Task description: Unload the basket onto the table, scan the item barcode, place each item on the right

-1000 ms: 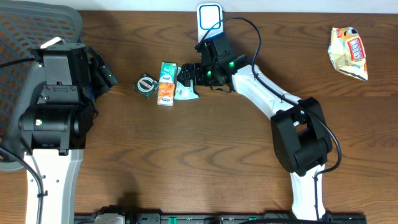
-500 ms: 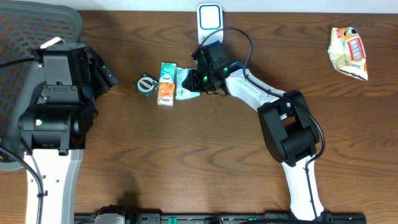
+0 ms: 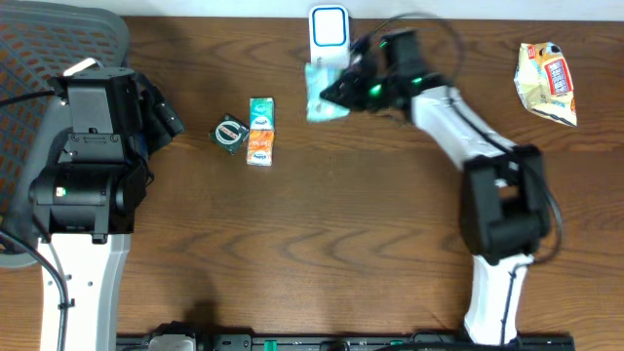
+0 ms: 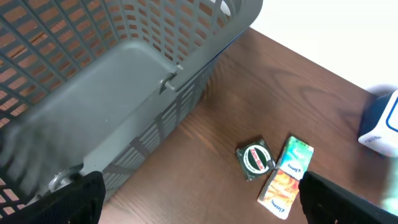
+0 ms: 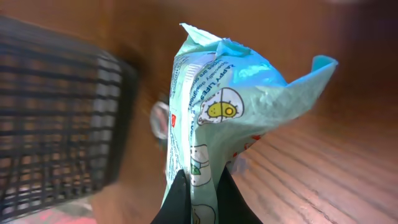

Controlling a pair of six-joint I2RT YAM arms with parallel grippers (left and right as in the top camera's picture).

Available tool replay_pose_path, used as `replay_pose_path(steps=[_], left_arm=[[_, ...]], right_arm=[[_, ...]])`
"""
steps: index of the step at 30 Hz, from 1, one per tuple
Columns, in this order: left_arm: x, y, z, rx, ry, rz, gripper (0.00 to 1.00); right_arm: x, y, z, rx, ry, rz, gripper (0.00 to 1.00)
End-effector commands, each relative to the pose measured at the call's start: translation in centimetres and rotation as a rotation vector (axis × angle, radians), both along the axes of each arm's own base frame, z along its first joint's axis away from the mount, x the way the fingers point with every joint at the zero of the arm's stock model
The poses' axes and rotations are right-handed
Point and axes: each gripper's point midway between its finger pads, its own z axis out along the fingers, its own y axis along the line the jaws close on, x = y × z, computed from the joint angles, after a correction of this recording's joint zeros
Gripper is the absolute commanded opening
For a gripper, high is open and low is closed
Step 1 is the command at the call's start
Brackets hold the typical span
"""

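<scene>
The pale blue packet (image 5: 217, 124), crumpled at the top and printed with a small yellow cartoon, is pinched at its lower edge by the closed right gripper (image 5: 199, 202) and held up just in front of the white and blue scanner (image 3: 329, 27). Its barcode cannot be made out.

The grey mesh basket (image 4: 124, 74) stands at the left, largely hidden overhead by the left arm (image 3: 88, 166). The left gripper (image 4: 199, 186) gapes wide beside it, holding nothing.

A square green pack (image 3: 230, 133) and a green and orange box (image 3: 259, 130) lie side by side on the table (image 3: 341, 214).
</scene>
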Motion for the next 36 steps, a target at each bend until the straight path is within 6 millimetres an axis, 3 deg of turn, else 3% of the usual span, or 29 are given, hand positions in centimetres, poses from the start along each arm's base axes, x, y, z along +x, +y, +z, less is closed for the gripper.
replay_pose_path(steps=[1,4,8,19,36], left_arm=[[-0.2,0.3,0.7,0.003,-0.021,0.014,0.98],[-0.2,0.3,0.7,0.003,-0.021,0.014,0.98],[-0.2,0.3,0.7,0.003,-0.021,0.014,0.98],[-0.2,0.3,0.7,0.003,-0.021,0.014,0.98],[-0.2,0.3,0.7,0.003,-0.021,0.014,0.98]], right_arm=[[-1.3,-2.0,10.0,0.071,-0.250,0.086,0.01],[-2.7,-4.7,13.2,0.020,-0.357,0.104,0.01],[-3.7,-5.7,14.5,-0.027,-0.422,0.125,0.01],[-3.8,-4.2,15.4,-0.061,-0.605,0.219,0.01],[-4.9,-3.1,14.6,-0.052,-0.556,0.251,0.01]])
